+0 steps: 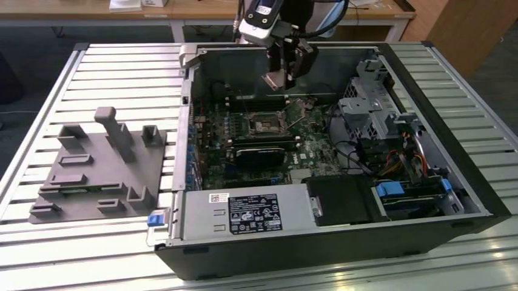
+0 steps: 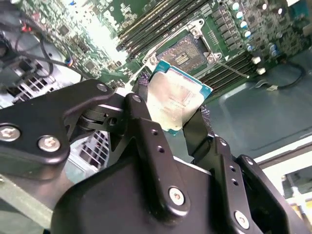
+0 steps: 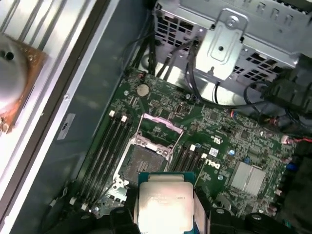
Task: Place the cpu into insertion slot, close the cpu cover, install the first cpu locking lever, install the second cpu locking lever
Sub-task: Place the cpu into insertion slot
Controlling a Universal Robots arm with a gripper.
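My gripper [image 1: 280,75] hangs over the far part of the open computer case, shut on the cpu [image 1: 273,80]. In both wrist views the cpu [image 2: 178,100] [image 3: 164,202] is a flat silvery square pinched by its edges between the black fingers [image 2: 142,105]. The insertion slot [image 1: 265,124] [image 3: 144,158] [image 2: 186,50] lies bare on the green board, below the chip and apart from it. The cpu cover [image 3: 159,123] stands swung up at the slot's right edge. A thin wire locking lever [image 2: 233,69] sticks out beside the slot.
The case [image 1: 453,176] lies on a slatted metal table. A black rectangular card [image 1: 261,155] sits just in front of the slot. The power supply [image 1: 242,213] is near the front and a drive cage [image 1: 368,115] at the exterior view's right. A grey fixture [image 1: 97,163] stands at its left.
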